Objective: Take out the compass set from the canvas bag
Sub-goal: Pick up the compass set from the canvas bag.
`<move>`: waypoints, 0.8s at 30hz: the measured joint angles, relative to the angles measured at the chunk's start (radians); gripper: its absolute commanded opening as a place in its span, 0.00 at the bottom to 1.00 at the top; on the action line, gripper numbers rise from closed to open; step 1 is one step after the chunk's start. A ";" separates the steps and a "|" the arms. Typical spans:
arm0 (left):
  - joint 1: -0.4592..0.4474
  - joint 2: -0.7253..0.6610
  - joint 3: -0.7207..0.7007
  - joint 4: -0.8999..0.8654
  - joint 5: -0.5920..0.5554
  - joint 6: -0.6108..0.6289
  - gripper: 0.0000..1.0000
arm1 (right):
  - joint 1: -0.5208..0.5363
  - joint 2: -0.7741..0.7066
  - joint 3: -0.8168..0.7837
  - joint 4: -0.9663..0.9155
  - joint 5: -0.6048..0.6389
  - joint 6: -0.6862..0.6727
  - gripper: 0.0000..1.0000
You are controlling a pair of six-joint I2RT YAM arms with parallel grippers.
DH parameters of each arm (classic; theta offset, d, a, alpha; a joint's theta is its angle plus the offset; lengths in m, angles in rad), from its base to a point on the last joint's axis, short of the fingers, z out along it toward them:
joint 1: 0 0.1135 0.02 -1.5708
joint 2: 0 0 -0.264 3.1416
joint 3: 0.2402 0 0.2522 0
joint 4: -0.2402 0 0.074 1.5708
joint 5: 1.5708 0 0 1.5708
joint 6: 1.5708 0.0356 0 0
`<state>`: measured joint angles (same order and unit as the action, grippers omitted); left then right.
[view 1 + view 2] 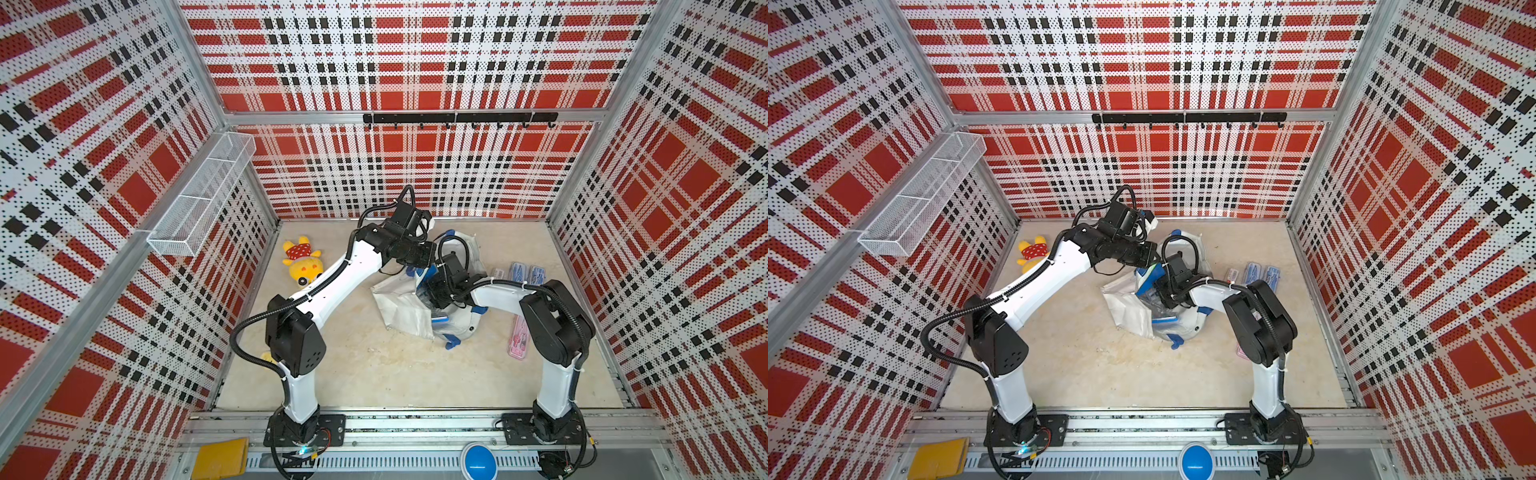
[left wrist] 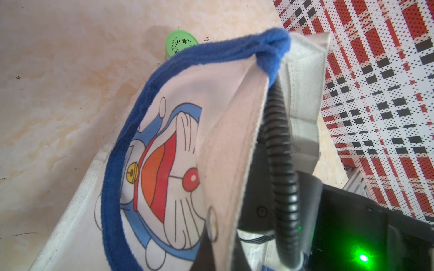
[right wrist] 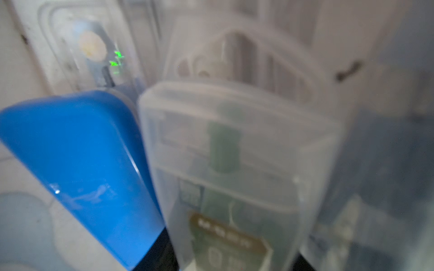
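A fuzzy yellow plush [image 1: 301, 262] lies far left. The left end effector [image 1: 430, 224] pinches the crumpled white canvas bag [image 1: 399, 303], mid-tabletop [image 1: 374, 374]. The right end effector [image 1: 430, 293] reaches inside it, about half open, beside a clear, rounded plastic compass set [image 3: 230, 164]. A slim pink case [image 1: 518, 338] lies to the right.

Left gripper [image 1: 429, 224] clamped, right gripper [image 1: 429, 293] angled down

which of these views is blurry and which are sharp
right wrist view: soft and out of focus, clear case and blue case too close to the lens; left wrist view: sharp on the bag, green light flares; both top views: sharp, though the back wall stripes look bowed
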<state>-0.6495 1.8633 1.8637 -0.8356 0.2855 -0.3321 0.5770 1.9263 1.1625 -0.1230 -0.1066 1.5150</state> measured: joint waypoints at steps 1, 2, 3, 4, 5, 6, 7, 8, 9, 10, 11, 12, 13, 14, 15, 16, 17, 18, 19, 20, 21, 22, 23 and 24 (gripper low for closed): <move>0.000 0.000 -0.001 0.000 0.000 0.000 0.00 | 0.000 0.000 0.000 0.000 -0.001 -0.003 0.46; 0.000 0.000 -0.001 0.001 0.000 0.000 0.00 | 0.000 0.000 0.000 0.000 -0.002 -0.004 0.45; 0.000 0.000 -0.002 0.002 0.000 0.000 0.00 | 0.000 0.000 0.000 0.000 -0.003 -0.008 0.43; 0.000 0.000 -0.003 0.002 -0.002 0.000 0.00 | 0.000 0.000 0.002 -0.003 -0.003 -0.014 0.41; 0.000 0.000 -0.003 0.003 -0.003 0.000 0.00 | 0.000 0.000 0.005 -0.008 -0.004 -0.023 0.40; 0.000 0.000 -0.003 0.005 -0.005 -0.001 0.00 | 0.000 0.001 0.011 -0.017 -0.006 -0.033 0.38; 0.001 0.000 -0.003 0.005 -0.010 -0.002 0.00 | 0.000 0.001 0.020 -0.031 -0.009 -0.045 0.37; 0.002 0.000 -0.003 0.005 -0.013 -0.003 0.00 | 0.000 0.001 0.029 -0.045 -0.011 -0.058 0.37; 0.003 0.000 -0.003 0.005 -0.016 -0.006 0.00 | 0.000 0.001 0.040 -0.064 -0.013 -0.074 0.36; 0.006 -0.001 -0.003 0.005 -0.020 -0.008 0.00 | 0.002 0.001 0.049 -0.079 -0.016 -0.089 0.36; 0.009 -0.002 -0.003 0.005 -0.024 -0.012 0.00 | 0.005 0.001 0.059 -0.093 -0.018 -0.103 0.35; 0.013 -0.003 -0.003 0.005 -0.029 -0.016 0.00 | 0.008 0.001 0.071 -0.109 -0.017 -0.119 0.35; 0.017 -0.004 -0.003 0.005 -0.032 -0.021 0.00 | 0.013 0.001 0.082 -0.121 -0.019 -0.137 0.35; 0.022 -0.004 -0.003 0.005 -0.037 -0.025 0.00 | 0.019 0.000 0.093 -0.130 -0.019 -0.150 0.34; 0.027 -0.004 -0.003 0.005 -0.040 -0.029 0.00 | 0.028 -0.001 0.106 -0.140 -0.019 -0.167 0.34; 0.031 -0.004 -0.003 0.005 -0.041 -0.032 0.00 | 0.037 -0.004 0.117 -0.148 -0.019 -0.186 0.34; 0.034 -0.004 -0.003 0.005 -0.043 -0.035 0.00 | 0.047 -0.010 0.127 -0.157 -0.020 -0.203 0.33; 0.036 -0.004 -0.003 0.005 -0.045 -0.038 0.00 | 0.058 -0.017 0.137 -0.168 -0.022 -0.220 0.33; 0.038 -0.004 -0.003 0.005 -0.045 -0.039 0.00 | 0.070 -0.027 0.144 -0.178 -0.026 -0.237 0.33; 0.040 -0.005 -0.003 0.005 -0.042 -0.041 0.00 | 0.082 -0.040 0.149 -0.193 -0.032 -0.254 0.33; 0.042 -0.008 -0.003 0.005 -0.040 -0.043 0.00 | 0.088 -0.052 0.150 -0.210 -0.042 -0.271 0.33; 0.045 -0.011 -0.003 0.005 -0.039 -0.045 0.00 | 0.093 -0.062 0.149 -0.229 -0.045 -0.286 0.33; 0.048 -0.014 -0.003 0.005 -0.039 -0.046 0.00 | 0.096 -0.075 0.148 -0.246 -0.050 -0.301 0.32; 0.051 -0.015 -0.003 0.005 -0.038 -0.047 0.00 | 0.097 -0.086 0.148 -0.263 -0.051 -0.320 0.32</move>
<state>-0.5983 1.8481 1.8610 -0.8307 0.2478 -0.3786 0.6739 1.8404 1.3102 -0.3859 -0.1574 1.1950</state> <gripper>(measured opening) 0.062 0.472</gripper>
